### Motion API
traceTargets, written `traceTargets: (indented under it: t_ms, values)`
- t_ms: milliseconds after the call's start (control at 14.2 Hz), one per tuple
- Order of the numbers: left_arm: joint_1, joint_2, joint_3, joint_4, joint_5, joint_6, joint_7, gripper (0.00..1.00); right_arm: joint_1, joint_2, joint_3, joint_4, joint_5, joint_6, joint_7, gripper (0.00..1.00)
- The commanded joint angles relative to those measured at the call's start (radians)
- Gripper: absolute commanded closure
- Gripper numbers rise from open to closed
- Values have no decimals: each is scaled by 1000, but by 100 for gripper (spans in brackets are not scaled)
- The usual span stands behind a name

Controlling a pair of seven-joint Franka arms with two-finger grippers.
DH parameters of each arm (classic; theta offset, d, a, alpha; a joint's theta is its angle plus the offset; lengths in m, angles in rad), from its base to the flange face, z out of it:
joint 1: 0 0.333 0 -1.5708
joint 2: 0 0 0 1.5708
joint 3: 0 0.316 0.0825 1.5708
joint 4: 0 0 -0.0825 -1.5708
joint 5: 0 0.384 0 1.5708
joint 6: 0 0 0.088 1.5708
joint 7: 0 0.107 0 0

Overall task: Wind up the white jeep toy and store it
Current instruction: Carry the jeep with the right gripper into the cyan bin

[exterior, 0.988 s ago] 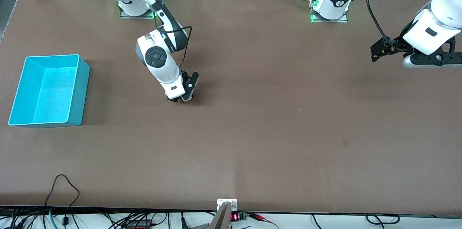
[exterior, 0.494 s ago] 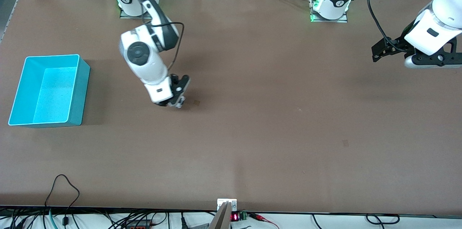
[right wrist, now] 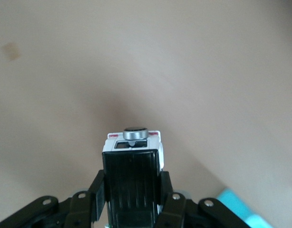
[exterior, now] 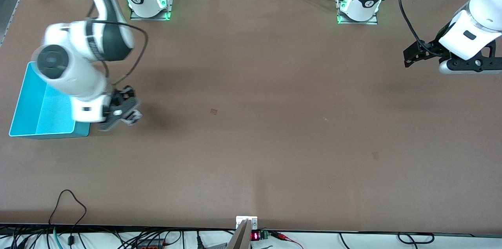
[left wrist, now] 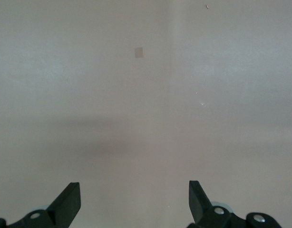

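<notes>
Risk I see: right tool [exterior: 124, 115] is clamped on the white jeep toy [right wrist: 132, 164] over the worktop [exterior: 274, 143] beside the turquoise bin [exterior: 23, 100], so early release misses it; left tool [left wrist: 134, 203] waits wide open, empty.

Table [exterior: 274, 143] is showing a matt brown covering, smooth, paper- or board-like, with a few small darker scuffs. Turquoise bin [exterior: 23, 100] is reading as moulded plastic, its walls smooth and slightly glossy and its floor looking faintly grainy. White jeep toy [right wrist: 132, 164] is appearing as hard plastic: white body glossy, black roof panel ribbed and semi-gloss, with a small grey metallic-looking disc above it. Right gripper [exterior: 122, 112] and left gripper [left wrist: 134, 204] are showing matt black plastic fingers with small bright metal screws. Arm shells are looking like glossy white plastic with black joint bands.
</notes>
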Motion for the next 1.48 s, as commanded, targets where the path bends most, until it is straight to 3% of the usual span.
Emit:
traceTargets:
  t_ms: [0,424,776,1412]
  values:
    - [1,12,-2,29,-3,-26,12,0,6,-33,-88,4,2,-64,82,100]
    - [-5,12,-4,31,-3,-32,12,0,-21,-24,-253,-34,-19,-127,245,99]
    - [-5,11,-6,31,-3,-47,12,0,-144,20,-257,-65,-44,-83,234,100]
    - [-5,11,-7,31,-3,-50,12,0,-272,31,-255,-316,-61,256,206,100]
